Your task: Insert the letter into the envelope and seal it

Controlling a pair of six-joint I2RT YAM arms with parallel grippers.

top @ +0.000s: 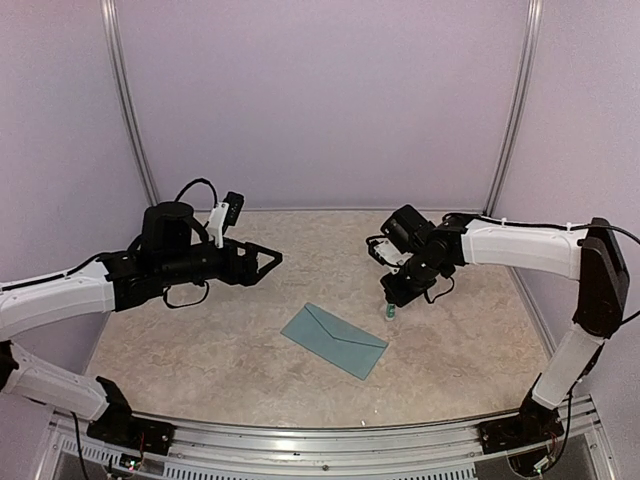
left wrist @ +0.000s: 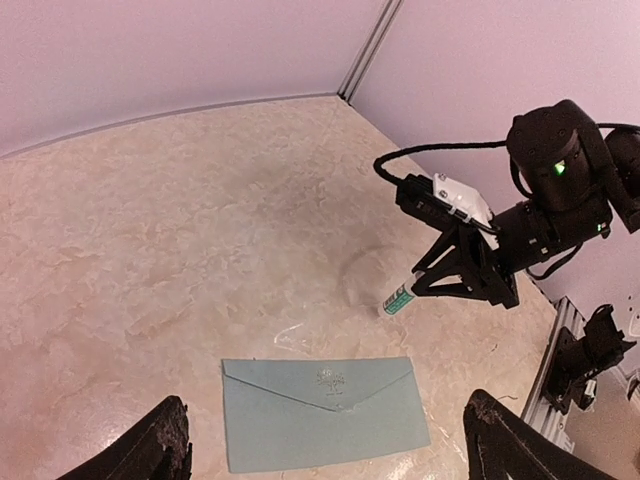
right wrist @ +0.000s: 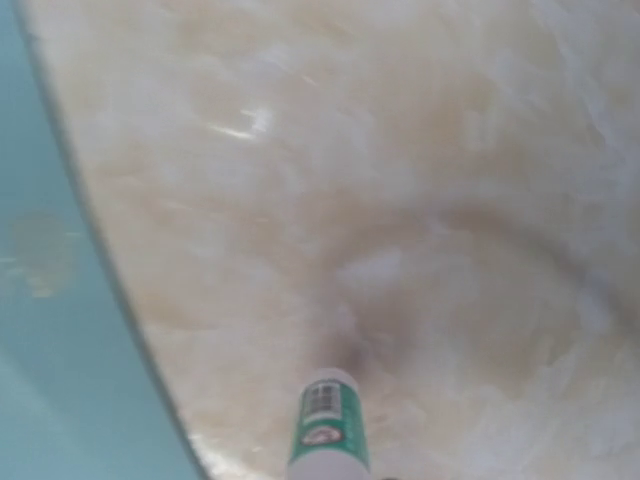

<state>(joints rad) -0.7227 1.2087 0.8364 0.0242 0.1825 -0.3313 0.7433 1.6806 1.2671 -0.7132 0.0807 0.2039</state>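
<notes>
- Envelope (top: 334,340) lies flat in the middle of the table (top: 180,350); left gripper (top: 272,260) hovers well left, jaws apart.
- Left wrist: flap (left wrist: 330,385) folded down, no letter visible; right gripper (left wrist: 440,278) clamps glue stick (left wrist: 398,300).
- Right wrist: glue stick just beside envelope; sealing seems nearly done.

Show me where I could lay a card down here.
Bare table lies between the back wall and the envelope, and along the front rail. It is crowded by the glue stick near the envelope's right end.
</notes>
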